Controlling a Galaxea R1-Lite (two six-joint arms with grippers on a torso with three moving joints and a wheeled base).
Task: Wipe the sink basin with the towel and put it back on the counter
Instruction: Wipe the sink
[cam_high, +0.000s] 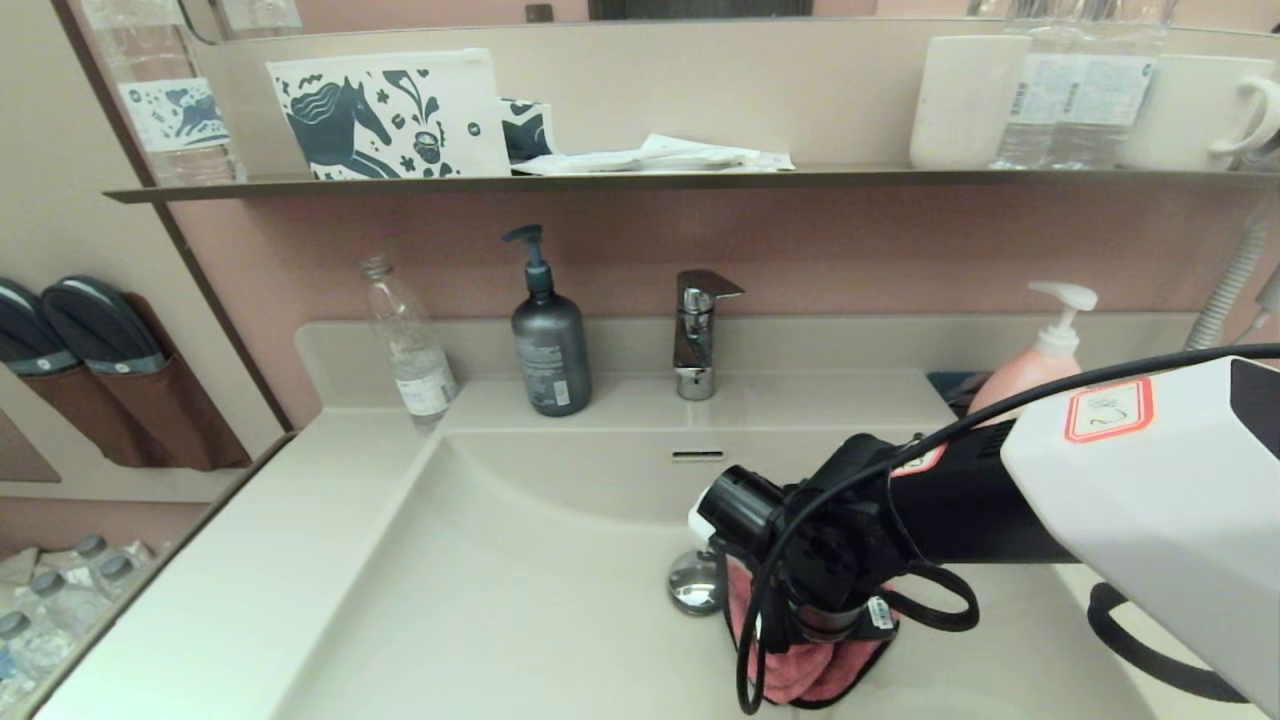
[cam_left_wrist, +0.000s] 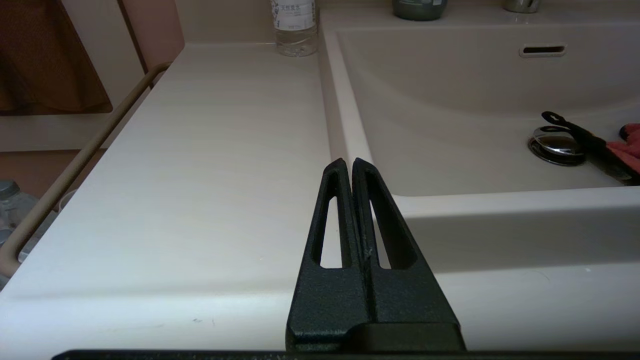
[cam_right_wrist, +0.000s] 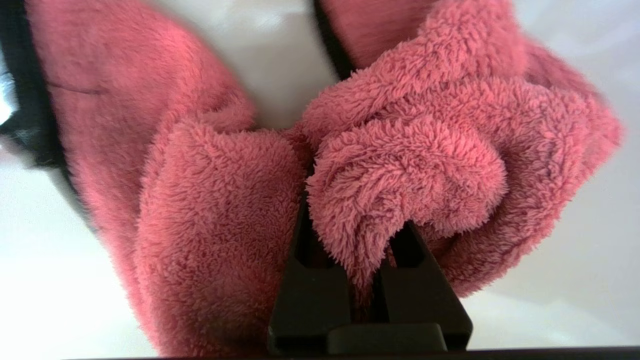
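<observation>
The coral-pink fluffy towel (cam_high: 800, 678) with black edging lies bunched on the floor of the cream sink basin (cam_high: 520, 560), just right of the chrome drain plug (cam_high: 697, 582). My right gripper (cam_right_wrist: 352, 240) points down into the basin and is shut on a fold of the towel (cam_right_wrist: 400, 165); its wrist hides the fingers in the head view. My left gripper (cam_left_wrist: 348, 162) is shut and empty, low over the counter (cam_left_wrist: 200, 175) by the basin's front left corner. It sees the towel (cam_left_wrist: 631, 145) past the drain plug (cam_left_wrist: 555, 145).
On the back ledge stand a clear water bottle (cam_high: 410, 345), a grey pump bottle (cam_high: 548, 340), the chrome faucet (cam_high: 697, 330) and a pink soap bottle (cam_high: 1040, 360). A dark metal shelf (cam_high: 640, 182) with cups and a pouch runs above. The left counter (cam_high: 230, 580) is bare.
</observation>
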